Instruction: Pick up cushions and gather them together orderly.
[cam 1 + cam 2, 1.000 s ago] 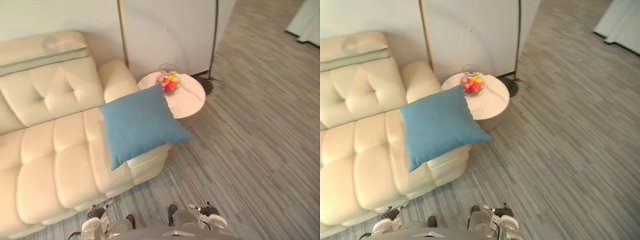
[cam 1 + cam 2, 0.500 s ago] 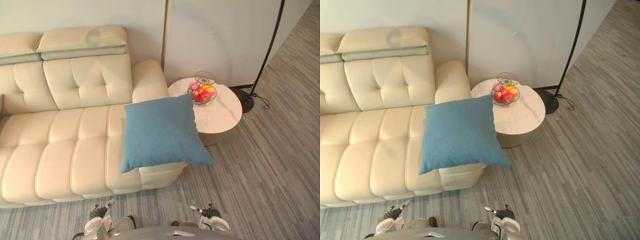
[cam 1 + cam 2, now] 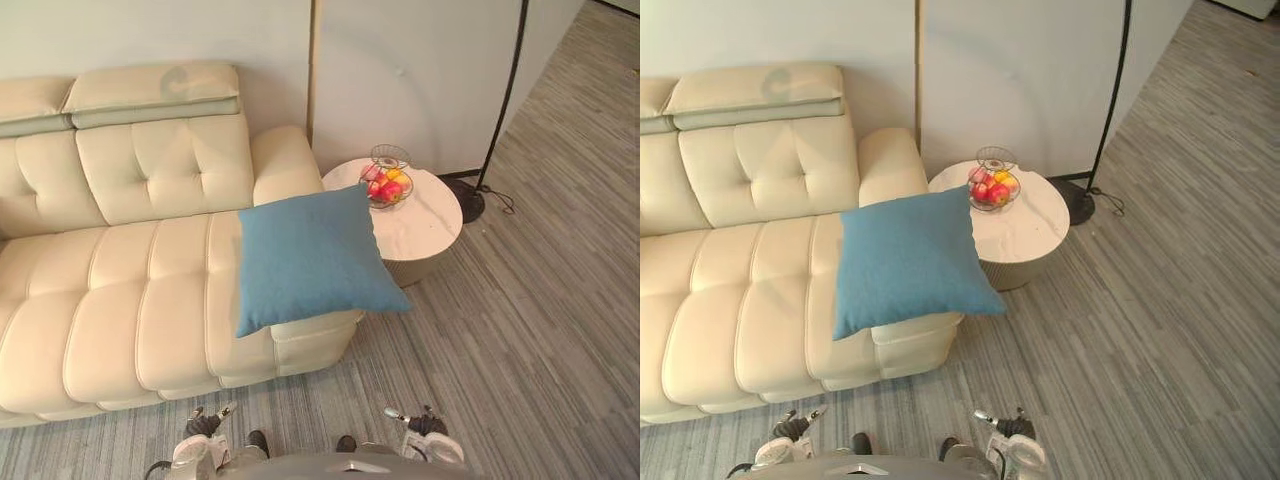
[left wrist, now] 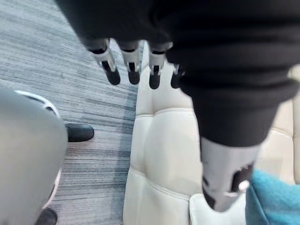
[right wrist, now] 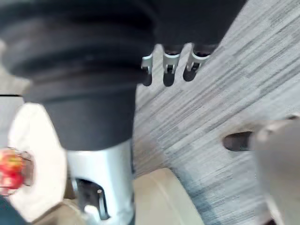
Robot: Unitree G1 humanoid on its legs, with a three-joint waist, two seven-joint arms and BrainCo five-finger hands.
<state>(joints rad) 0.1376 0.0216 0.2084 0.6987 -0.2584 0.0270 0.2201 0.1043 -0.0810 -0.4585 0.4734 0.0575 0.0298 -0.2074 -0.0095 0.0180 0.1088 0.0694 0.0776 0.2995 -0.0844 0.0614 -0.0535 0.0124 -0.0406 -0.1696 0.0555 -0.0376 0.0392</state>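
Note:
A square blue cushion (image 3: 312, 256) lies flat on the right end of the cream sofa (image 3: 130, 300), over the seat next to the armrest. One corner hangs past the sofa's side toward the round table. Its corner also shows in the left wrist view as a blue cushion edge (image 4: 276, 202). My left hand (image 3: 198, 446) hangs low in front of the sofa, its fingers (image 4: 111, 70) straight and holding nothing. My right hand (image 3: 428, 442) hangs low over the carpet, fingers (image 5: 168, 66) relaxed and empty. Both hands are well short of the cushion.
A round white side table (image 3: 425, 218) stands right of the sofa with a wire basket of fruit (image 3: 386, 185) on it. A floor lamp's base (image 3: 466, 202) sits behind the table by the wall. Grey striped carpet (image 3: 520, 330) spreads to the right.
The camera has swung, so the whole picture has shifted and more of the sofa shows. The cushion lies where it was. Both hands stay hanging low.

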